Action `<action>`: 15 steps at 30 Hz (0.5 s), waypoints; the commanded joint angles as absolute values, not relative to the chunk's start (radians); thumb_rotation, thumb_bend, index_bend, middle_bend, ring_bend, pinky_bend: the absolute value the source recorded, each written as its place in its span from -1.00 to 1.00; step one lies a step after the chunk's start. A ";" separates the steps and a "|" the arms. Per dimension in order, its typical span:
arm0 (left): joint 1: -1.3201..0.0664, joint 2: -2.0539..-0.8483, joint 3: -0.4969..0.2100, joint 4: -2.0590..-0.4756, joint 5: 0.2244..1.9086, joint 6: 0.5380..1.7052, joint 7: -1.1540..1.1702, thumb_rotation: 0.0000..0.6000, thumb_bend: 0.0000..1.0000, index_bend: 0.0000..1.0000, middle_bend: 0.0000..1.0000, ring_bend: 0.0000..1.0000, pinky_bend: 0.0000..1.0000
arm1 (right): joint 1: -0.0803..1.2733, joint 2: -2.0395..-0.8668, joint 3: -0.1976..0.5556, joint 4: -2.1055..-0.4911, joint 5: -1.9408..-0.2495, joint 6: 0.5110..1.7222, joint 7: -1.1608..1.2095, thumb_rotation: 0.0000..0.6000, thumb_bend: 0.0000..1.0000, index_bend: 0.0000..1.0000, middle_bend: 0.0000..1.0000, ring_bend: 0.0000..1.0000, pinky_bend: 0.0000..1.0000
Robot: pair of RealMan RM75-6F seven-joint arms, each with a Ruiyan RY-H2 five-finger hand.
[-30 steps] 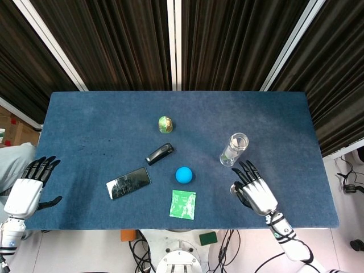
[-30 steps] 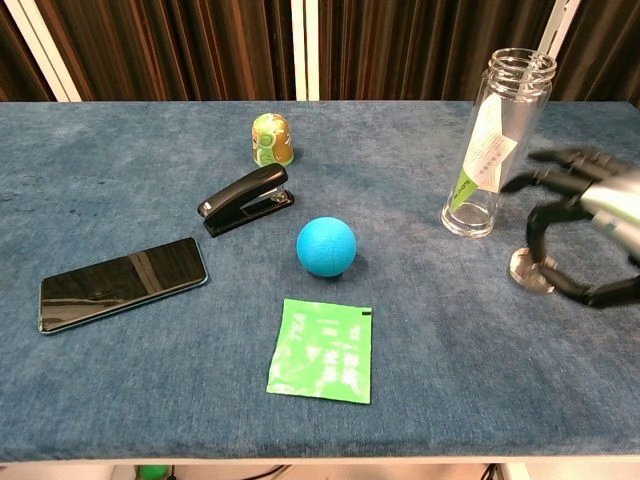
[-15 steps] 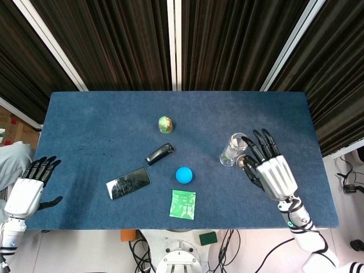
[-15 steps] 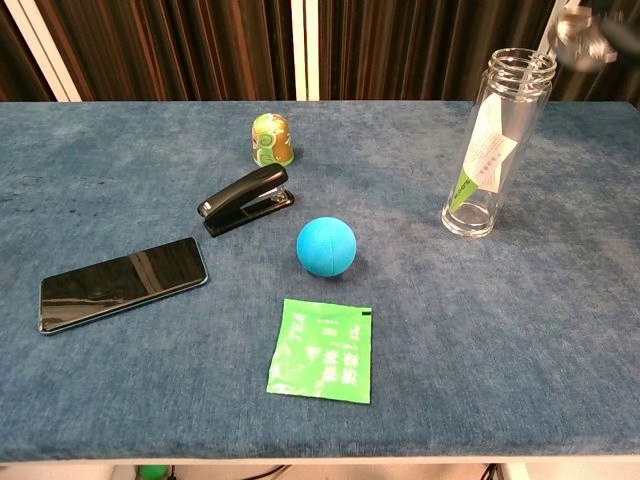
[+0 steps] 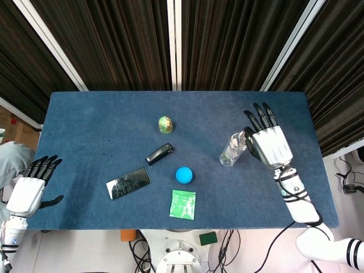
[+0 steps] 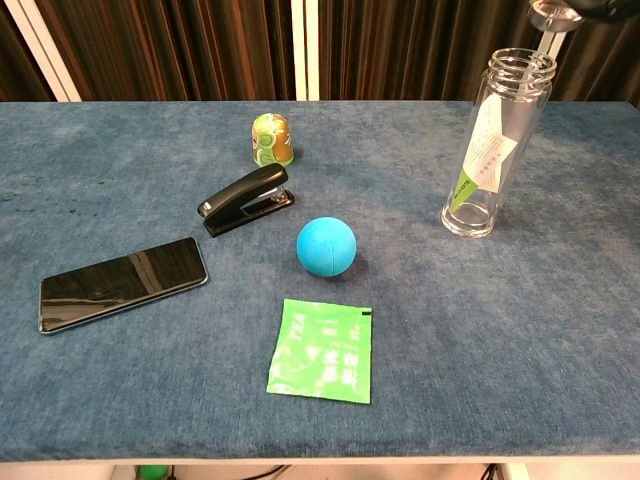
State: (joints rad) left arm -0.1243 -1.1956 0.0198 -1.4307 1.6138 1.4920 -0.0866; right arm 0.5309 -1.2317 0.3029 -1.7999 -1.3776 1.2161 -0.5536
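The right hand [image 5: 269, 145] pinches a small metal lid [image 6: 553, 12] between thumb and a finger, the other fingers [image 5: 260, 115] spread, just above the mouth of the upright clear bottle [image 6: 495, 140] on the desk [image 5: 102, 125]. Well apart lie a blue ball [image 6: 326, 245], stapler [image 6: 245, 200] and phone [image 6: 122, 282]. The left hand [image 5: 27, 192] hangs off the desk's edge, fingers spread.

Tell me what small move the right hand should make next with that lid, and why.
Probably lower the lid straight onto the bottle. The right hand holds the lid just above the open mouth, nearly in line with it, and the bottle stands upright and uncapped on the table.
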 commanded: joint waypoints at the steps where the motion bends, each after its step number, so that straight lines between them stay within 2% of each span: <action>1: -0.125 -1.196 0.020 -1.430 1.612 1.489 -0.087 1.00 -0.93 -0.78 -0.84 -0.90 -0.76 | 0.550 -1.247 0.299 -1.780 -1.346 1.194 -0.567 1.00 -0.09 0.36 -0.70 -1.00 -1.00; 15: -0.126 -1.197 0.020 -1.419 1.606 1.484 -0.099 1.00 -0.93 -0.78 -0.84 -0.90 -0.76 | 0.582 -1.257 0.283 -1.785 -1.287 1.172 -0.546 1.00 -0.09 0.37 -0.70 -1.00 -1.00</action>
State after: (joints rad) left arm -0.1255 -1.1972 0.0198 -1.4189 1.6056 1.4843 -0.0986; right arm 0.5789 -1.2562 0.2834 -1.7828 -1.2951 1.1744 -0.5430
